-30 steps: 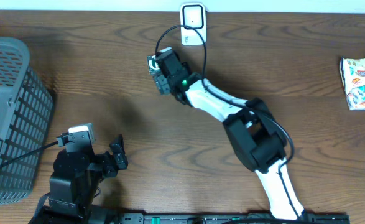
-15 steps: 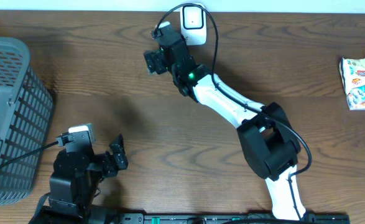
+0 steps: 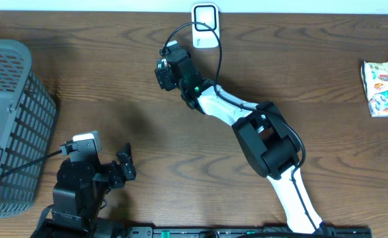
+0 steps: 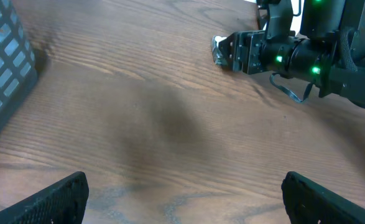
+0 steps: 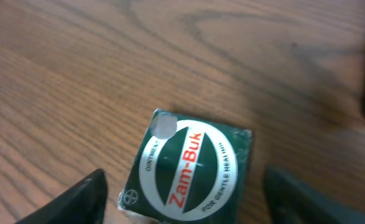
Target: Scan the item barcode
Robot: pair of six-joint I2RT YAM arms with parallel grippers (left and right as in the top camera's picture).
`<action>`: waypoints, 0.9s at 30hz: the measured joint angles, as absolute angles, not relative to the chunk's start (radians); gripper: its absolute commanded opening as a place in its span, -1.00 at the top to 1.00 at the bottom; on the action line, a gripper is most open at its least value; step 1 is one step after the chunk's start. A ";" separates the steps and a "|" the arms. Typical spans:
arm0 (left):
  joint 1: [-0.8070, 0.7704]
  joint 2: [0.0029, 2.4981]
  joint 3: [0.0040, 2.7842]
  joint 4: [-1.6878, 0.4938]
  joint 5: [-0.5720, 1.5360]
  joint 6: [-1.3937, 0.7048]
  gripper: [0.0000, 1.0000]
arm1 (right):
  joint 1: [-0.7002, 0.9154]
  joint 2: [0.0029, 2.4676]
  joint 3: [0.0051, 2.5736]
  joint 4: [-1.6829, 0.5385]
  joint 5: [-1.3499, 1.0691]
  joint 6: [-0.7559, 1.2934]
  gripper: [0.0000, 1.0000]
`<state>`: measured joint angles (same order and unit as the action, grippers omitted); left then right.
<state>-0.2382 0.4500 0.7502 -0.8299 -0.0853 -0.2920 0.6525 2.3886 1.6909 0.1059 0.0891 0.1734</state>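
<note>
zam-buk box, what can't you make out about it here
- Barcode: no view shows it. The right wrist view shows only the logo top of the Zam-Buk box, and the frame cuts off its bottom edge.
- Overhead: the right claw mostly covers the box.
- Left wrist: the box is too small and blurred.

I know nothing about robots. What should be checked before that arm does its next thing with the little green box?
1. Zam-Buk box lies between the right gripper fingers: ok.
2. Right gripper open, fingers clear of the box: ok.
3. Barcode facing somewhere readable: cannot tell; only the box's top face shows.
4. White scanner close by at the far edge of the table: ok.
5. Left gripper open and well away: ok.
</note>
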 measured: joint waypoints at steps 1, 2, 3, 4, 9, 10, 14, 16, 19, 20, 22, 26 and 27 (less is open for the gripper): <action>-0.238 0.450 0.750 -0.830 -0.085 -0.292 -0.96 | 0.653 2.389 1.691 0.109 0.097 0.172 -0.16; -0.238 0.450 0.750 -0.830 -0.085 -0.292 -0.96 | 0.653 2.389 1.691 0.109 0.105 0.171 -0.02; -0.238 0.450 0.750 -0.830 -0.085 -0.292 -0.96 | 0.653 2.389 1.691 0.106 0.112 0.176 0.15; -0.238 0.450 0.750 -0.830 -0.085 -0.292 -0.95 | 0.653 2.389 1.691 0.104 0.118 0.174 0.34; -0.238 0.450 0.750 -0.830 -0.085 -0.292 -0.96 | 0.652 2.387 1.691 0.107 0.132 0.186 0.98; -0.238 0.450 0.750 -0.830 -0.085 -0.292 -0.95 | 0.652 2.387 1.691 0.110 0.132 0.194 0.98; -0.238 0.450 0.750 -0.830 -0.085 -0.292 -0.95 | 0.652 2.385 1.691 0.099 0.121 0.214 0.98; -0.238 0.450 0.750 -0.830 -0.085 -0.292 -0.96 | 0.652 2.385 1.691 0.078 0.102 0.221 0.98; -0.238 0.450 0.750 -0.830 -0.085 -0.292 -0.95 | 0.652 2.385 1.691 0.066 0.076 0.226 0.98; -0.238 0.450 0.750 -0.830 -0.085 -0.292 -0.96 | 0.652 2.385 1.691 0.065 0.067 0.227 0.98; -0.238 0.450 0.750 -0.830 -0.085 -0.292 -0.96 | 0.652 2.385 1.691 0.063 0.044 0.228 0.98; -0.238 0.450 0.750 -0.830 -0.085 -0.292 -0.96 | 0.650 2.385 1.691 0.025 0.013 0.228 0.98; -0.238 0.450 0.750 -0.830 -0.085 -0.292 -0.96 | 0.650 2.385 1.691 0.011 0.008 0.228 0.98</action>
